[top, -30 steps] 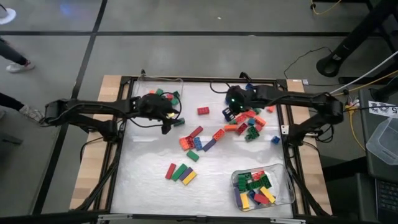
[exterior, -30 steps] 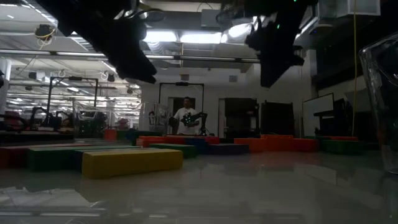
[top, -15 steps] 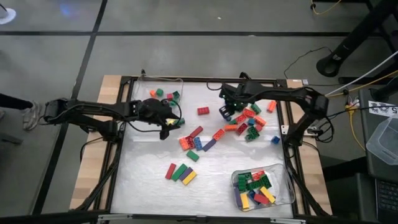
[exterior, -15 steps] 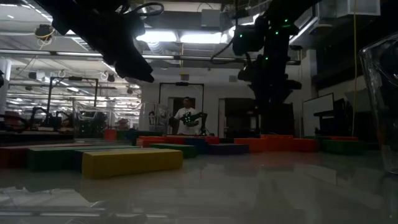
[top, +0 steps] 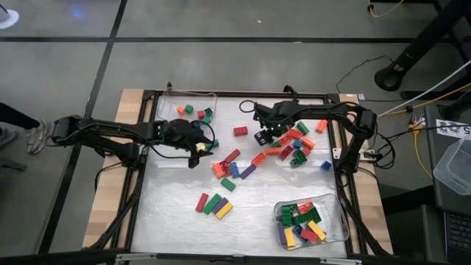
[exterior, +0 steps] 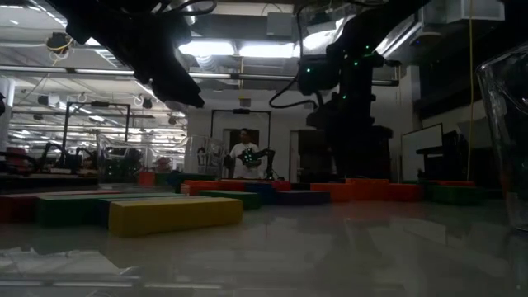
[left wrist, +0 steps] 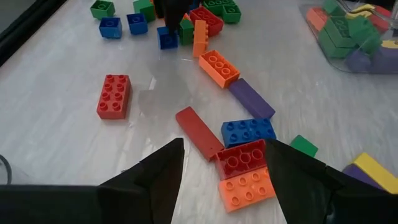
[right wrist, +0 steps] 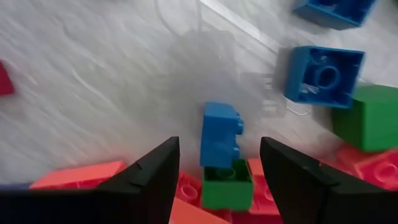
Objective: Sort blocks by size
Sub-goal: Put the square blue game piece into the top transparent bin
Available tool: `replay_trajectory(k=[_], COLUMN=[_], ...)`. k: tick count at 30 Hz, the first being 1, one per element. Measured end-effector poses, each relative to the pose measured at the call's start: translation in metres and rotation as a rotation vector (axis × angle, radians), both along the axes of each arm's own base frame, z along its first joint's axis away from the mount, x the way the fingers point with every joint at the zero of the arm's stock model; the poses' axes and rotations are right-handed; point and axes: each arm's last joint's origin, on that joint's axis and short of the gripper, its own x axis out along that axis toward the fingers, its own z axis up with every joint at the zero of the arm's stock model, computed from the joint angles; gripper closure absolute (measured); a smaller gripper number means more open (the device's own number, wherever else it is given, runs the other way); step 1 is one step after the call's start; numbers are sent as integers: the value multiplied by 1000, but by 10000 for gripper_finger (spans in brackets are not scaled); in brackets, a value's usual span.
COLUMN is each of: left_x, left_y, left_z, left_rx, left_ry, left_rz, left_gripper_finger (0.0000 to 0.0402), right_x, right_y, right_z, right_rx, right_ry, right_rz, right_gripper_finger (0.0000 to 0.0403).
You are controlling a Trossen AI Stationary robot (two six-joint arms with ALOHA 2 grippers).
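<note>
The white table [top: 176, 213] carries two clear trays, one [top: 335, 228] at the near right corner filled with longer blocks [top: 302, 221] and one [top: 173, 99] at the far left holding a few short ones [top: 195, 112], with a loose heap [top: 291, 143] and a central cluster [top: 232, 165] scattered between them. The right gripper [right wrist: 214, 165] hangs low at the heap's left edge, fingers spread and empty, straddling a small blue block [right wrist: 219, 134] lying on its side against a green one [right wrist: 227, 183]. The left gripper [left wrist: 221, 168] hovers with fingers parted just short of the central cluster's red [left wrist: 241, 158] and orange [left wrist: 245, 186] bricks; it seems to hold nothing, though its tips are hard to make out from overhead.
</note>
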Motion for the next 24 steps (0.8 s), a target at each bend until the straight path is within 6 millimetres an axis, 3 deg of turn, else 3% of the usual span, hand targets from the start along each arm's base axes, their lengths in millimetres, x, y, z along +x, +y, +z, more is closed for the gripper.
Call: replay_trajectory(k=[10,14,18,24], left_x=[0,0,0,-6], left_y=[0,0,0,-1], left_z=[0,0,0,6], left_rx=[-2,-2,-6,-5], left_ry=[0,0,0,-16], left_rz=[-1,0,3,3], left_gripper_finger=[190,190,190,190], right_x=[8,11,15,24], right_y=[-2,-3,-5,-7], right_z=[-28,-33,-33,-27], right_rx=[52,43,25,23], right_ry=[59,50,6,-82], right_rz=[5,52,56,59], right_gripper_finger=[186,229,307,315])
